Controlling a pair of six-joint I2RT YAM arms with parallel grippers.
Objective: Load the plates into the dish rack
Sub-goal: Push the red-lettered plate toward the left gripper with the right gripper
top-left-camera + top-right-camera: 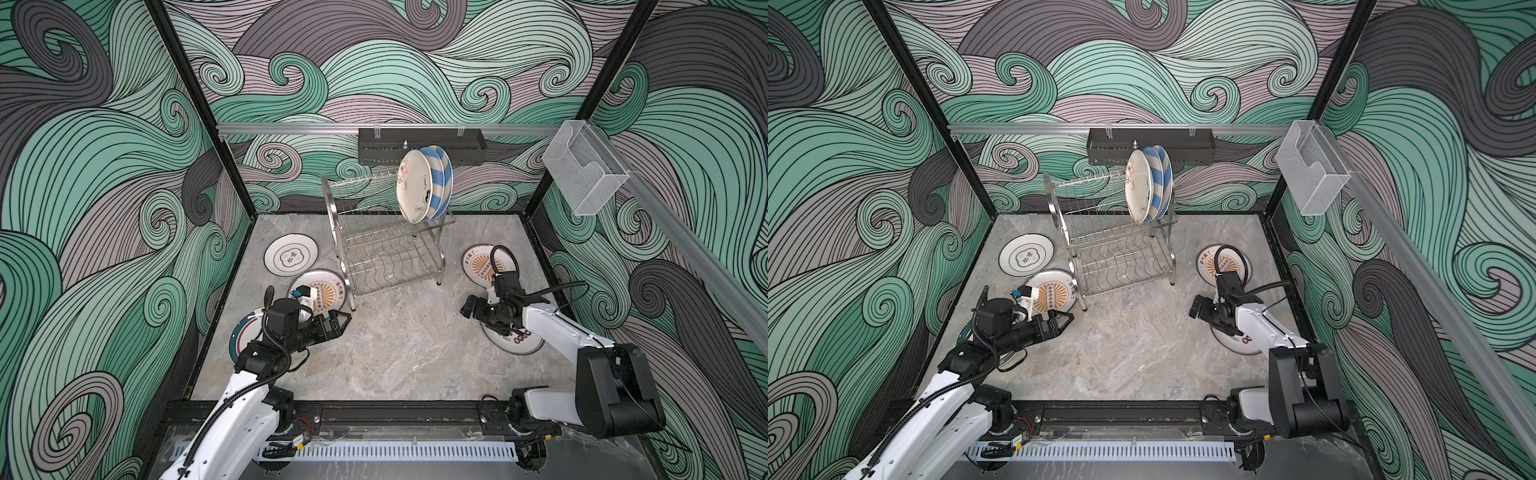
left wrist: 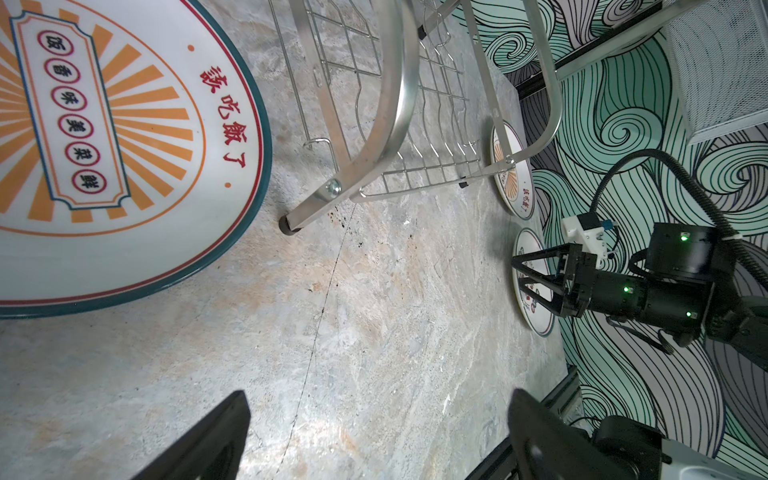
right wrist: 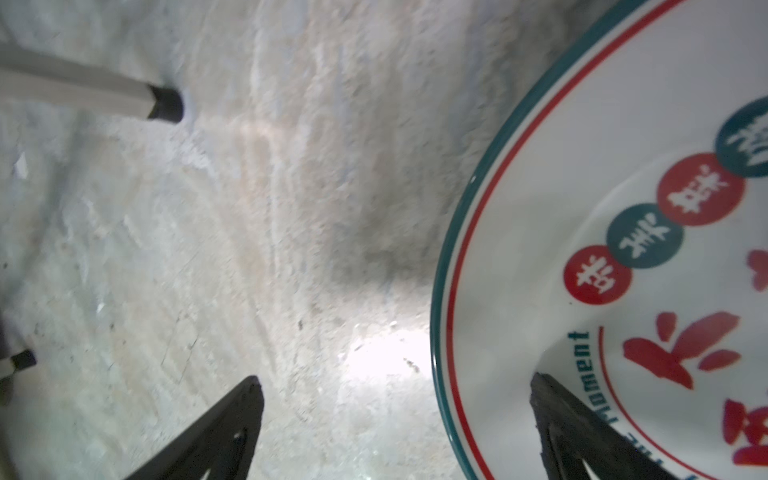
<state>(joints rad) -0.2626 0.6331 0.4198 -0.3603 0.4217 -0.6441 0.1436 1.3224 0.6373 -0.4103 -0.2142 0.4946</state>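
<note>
In a top view the rack holds three plates upright; the others lie flat on the table.

Left wrist view: the left gripper is spread wide and empty, beside a sunburst plate.

Right wrist view: the right gripper is also released and straddles the rim of the character plate. A shallow bite on this flat rim could let the plate slip.

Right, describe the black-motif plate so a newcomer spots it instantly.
Start at the steel dish rack in the middle. Left of it, take the rearmost flat plate. Unlike its orange-sunburst neighbour, it is white with only a black cloud outline at its centre.
</note>
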